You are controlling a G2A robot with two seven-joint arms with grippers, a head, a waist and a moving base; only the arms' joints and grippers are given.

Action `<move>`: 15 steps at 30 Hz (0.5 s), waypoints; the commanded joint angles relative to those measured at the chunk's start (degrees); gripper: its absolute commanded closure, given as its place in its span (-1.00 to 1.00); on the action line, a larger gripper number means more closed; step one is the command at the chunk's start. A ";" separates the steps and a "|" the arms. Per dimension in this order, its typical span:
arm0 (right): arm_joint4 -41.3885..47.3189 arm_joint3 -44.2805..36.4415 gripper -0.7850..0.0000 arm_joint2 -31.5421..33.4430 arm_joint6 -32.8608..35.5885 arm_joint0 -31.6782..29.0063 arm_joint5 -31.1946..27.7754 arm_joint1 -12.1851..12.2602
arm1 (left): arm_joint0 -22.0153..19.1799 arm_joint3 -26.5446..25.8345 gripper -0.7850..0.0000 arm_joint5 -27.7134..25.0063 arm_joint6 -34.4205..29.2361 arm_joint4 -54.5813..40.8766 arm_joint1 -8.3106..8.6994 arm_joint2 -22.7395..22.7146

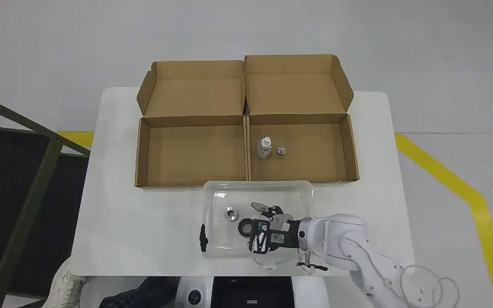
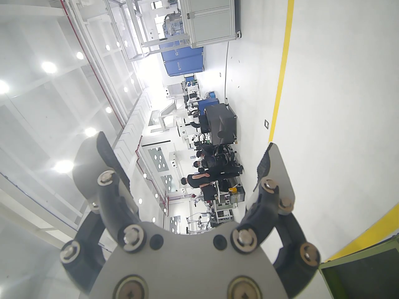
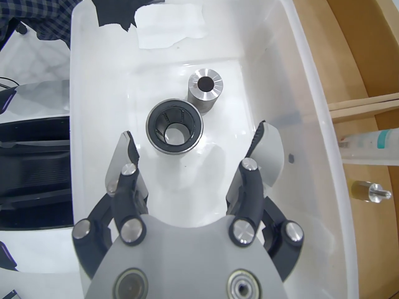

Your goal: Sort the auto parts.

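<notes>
A clear plastic bin (image 1: 300, 187) (image 3: 299, 38) stands at the table's front. In it lie a black ring-shaped bearing (image 3: 174, 130) (image 1: 247, 228) and a silver metal cylinder with a bore (image 3: 204, 90) (image 1: 230, 212), side by side. My right gripper (image 3: 195, 130) (image 1: 259, 225) hangs open inside the bin, just short of the bearing, with nothing between its fingers. My left gripper (image 2: 187, 141) is open and empty, pointing out into the room, away from the table.
Two open cardboard boxes stand behind the bin, the left one (image 1: 146, 154) bare inside. The right one (image 1: 350, 154) (image 3: 349, 63) holds a syringe-like tube (image 1: 264, 146) (image 3: 367, 144) and a small threaded part (image 1: 282, 150) (image 3: 369, 192). Black tape (image 3: 124, 1) marks the bin's end wall.
</notes>
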 commanded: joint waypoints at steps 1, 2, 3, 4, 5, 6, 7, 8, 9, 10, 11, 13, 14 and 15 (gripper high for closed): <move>-0.17 0.79 -0.55 -1.09 0.24 0.71 0.19 -0.19 | 0.00 0.00 -1.00 0.00 0.00 0.00 0.00 0.00; -0.12 1.16 -0.54 -1.58 0.22 1.06 0.29 -0.30 | 0.00 0.00 -1.00 0.00 0.00 0.00 0.00 0.00; -0.10 1.53 -0.51 -2.01 0.21 1.42 0.40 -0.40 | 0.00 0.00 -1.00 0.00 0.00 0.00 0.00 0.00; -0.10 1.90 -0.51 -2.43 0.23 1.76 0.43 -0.49 | 0.00 0.00 -1.00 0.00 0.00 0.00 0.00 0.00; -0.09 2.24 -0.49 -2.78 0.22 2.10 0.54 -0.57 | 0.00 0.00 -1.00 0.00 0.00 0.00 0.00 0.00; -0.04 2.63 -0.47 -3.13 0.21 2.43 0.60 -0.66 | 0.00 0.00 -1.00 0.00 0.00 0.00 0.00 0.00; -0.05 2.96 -0.41 -3.41 0.21 2.77 0.70 -0.73 | 0.00 0.00 -1.00 0.00 0.00 0.00 0.00 0.00; -0.01 3.28 -0.36 -3.67 0.25 3.07 0.77 -0.80 | 0.00 0.00 -1.00 0.00 0.00 0.00 0.00 0.00; 0.07 3.54 -0.33 -3.89 0.25 3.37 0.87 -0.87 | 0.00 0.00 -1.00 0.00 0.00 0.00 0.00 0.00; 0.13 3.78 -0.22 -4.08 0.24 3.64 0.96 -0.93 | 0.00 0.00 -1.00 0.00 0.00 0.00 0.00 0.00; 0.20 3.99 -0.10 -4.25 0.23 3.89 1.04 -0.99 | 0.00 0.00 -1.00 0.00 0.00 0.00 0.00 0.00; 0.32 4.41 0.02 -4.60 0.23 4.41 1.05 -1.09 | 0.00 0.00 -1.00 0.00 0.00 0.00 0.00 0.00; 0.38 4.54 0.03 -4.69 0.25 4.53 1.04 -1.11 | 0.00 0.00 -1.00 0.00 0.00 0.00 0.00 0.00; 0.47 4.71 0.04 -4.83 0.31 4.72 0.97 -1.15 | 0.00 0.00 -1.00 0.00 0.00 0.00 0.00 0.00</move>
